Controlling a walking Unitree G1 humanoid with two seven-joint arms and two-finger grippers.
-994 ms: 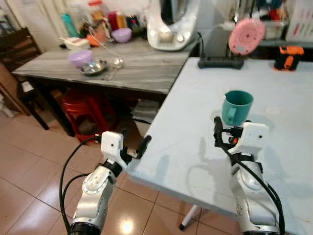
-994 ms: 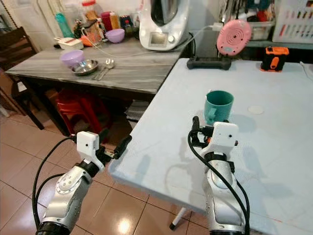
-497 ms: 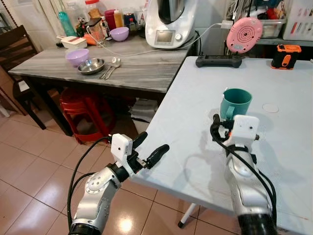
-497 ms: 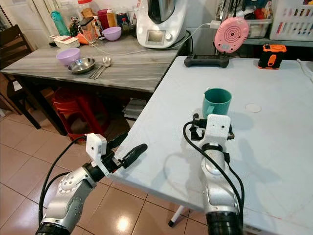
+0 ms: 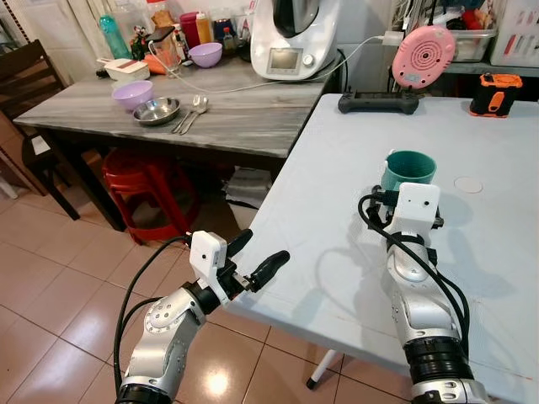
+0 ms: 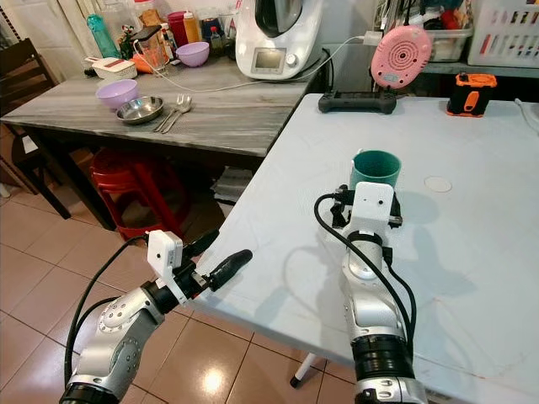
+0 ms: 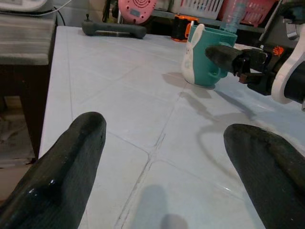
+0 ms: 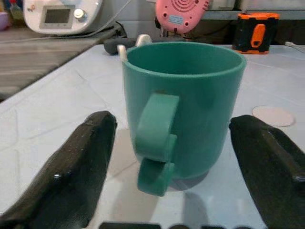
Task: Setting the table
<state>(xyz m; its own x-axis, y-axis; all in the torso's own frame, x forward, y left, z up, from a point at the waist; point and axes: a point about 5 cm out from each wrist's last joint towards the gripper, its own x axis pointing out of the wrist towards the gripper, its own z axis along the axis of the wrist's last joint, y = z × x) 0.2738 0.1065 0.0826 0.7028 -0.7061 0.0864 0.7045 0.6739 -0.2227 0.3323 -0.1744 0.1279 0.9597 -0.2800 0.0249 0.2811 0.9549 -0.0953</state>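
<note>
A teal mug (image 5: 410,168) with a white rabbit figure on its far side stands upright on the light blue table (image 5: 337,219). Its handle (image 8: 155,138) points toward my right gripper (image 8: 172,121). That gripper is open, with one black finger (image 8: 88,162) on each side of the mug and a gap left to it. My left gripper (image 5: 265,246) hovers open at the table's near left corner and holds nothing. From the left wrist view the mug (image 7: 206,57) stands farther across the table.
A grey marble side table (image 5: 253,118) at the left carries a purple bowl (image 5: 133,94), a steel bowl (image 5: 157,110), spoons (image 5: 194,112) and a kitchen machine (image 5: 295,38). Red stools (image 5: 147,189) sit beneath it. At the blue table's far edge are a black device (image 5: 379,103) and an orange tool (image 5: 497,93).
My right gripper has moved forward, closer to the mug. The left gripper has shifted sideways near the table corner with its fingers spread wider. The camera has shifted slightly.
</note>
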